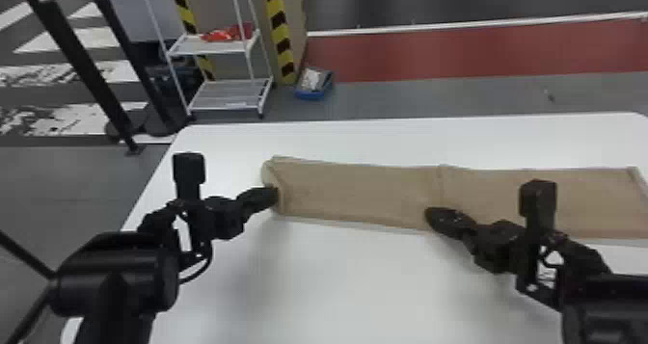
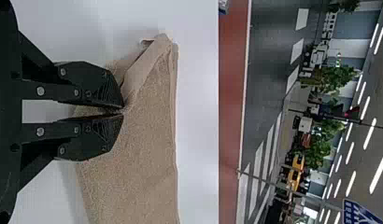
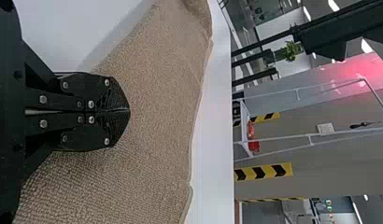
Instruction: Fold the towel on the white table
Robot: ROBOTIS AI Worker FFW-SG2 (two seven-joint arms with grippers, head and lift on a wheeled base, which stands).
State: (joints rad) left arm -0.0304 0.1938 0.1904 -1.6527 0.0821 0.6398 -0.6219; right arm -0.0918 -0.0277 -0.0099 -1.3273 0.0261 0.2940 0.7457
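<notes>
A tan towel [image 1: 357,191] lies as a long folded strip across the white table [image 1: 337,280], with a crease near its middle. At its left end, my left gripper [image 1: 275,197] is closed on the towel's edge. In the left wrist view the left gripper [image 2: 122,111] pinches a fold of the towel [image 2: 143,154], whose corner is turned up beside it. My right gripper [image 1: 434,215] is at the towel's near edge by the crease. The right wrist view has the right gripper [image 3: 129,110] shut, its fingertips together over the towel [image 3: 157,93], nothing visibly pinched.
Beyond the table stand a white wire shelf [image 1: 212,49] with red items, a striped post [image 1: 279,30] and a blue bin [image 1: 314,84] on the floor. Black stands [image 1: 87,68] rise past the table's far left corner.
</notes>
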